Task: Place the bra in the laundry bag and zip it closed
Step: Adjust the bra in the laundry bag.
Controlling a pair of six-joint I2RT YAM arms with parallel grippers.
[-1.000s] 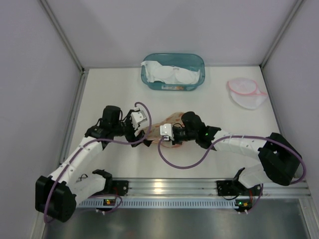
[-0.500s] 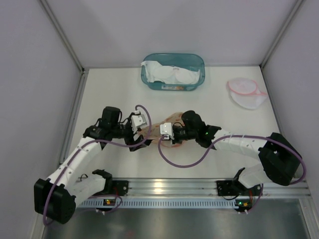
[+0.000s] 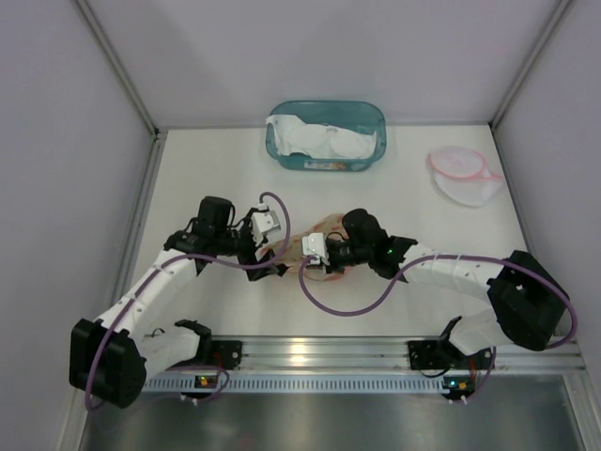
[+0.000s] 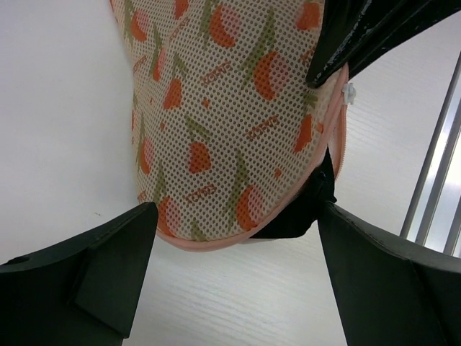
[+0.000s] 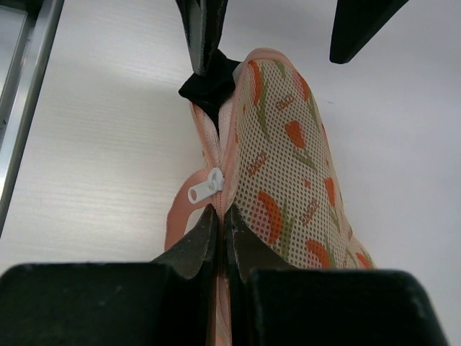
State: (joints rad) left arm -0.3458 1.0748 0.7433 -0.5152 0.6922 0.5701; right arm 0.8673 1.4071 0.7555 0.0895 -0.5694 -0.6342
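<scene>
Left gripper (image 4: pixel 235 209) has opened wider; laundry bag (image 4: pixel 216 122) end sits between its jaws.

This is a robotics lab test cell: a bare white table (image 3: pixel 216 178) is boxed in by plain pale panels (image 3: pixel 56 188) on metal framing. An aluminium rail (image 3: pixel 319 352) along the table's 6 o'clock edge carries two white-and-black machines, the left arm (image 3: pixel 160 282) and the right arm (image 3: pixel 451 272), both trailing purple cables (image 3: pixel 338 310). The household things look like staged props: a teal tub (image 3: pixel 324 104) of white cloth at 12 o'clock, a white mesh pouch (image 3: pixel 465 188) at 2 o'clock, and a patterned laundry bag (image 3: pixel 322 224) at the centre.
</scene>
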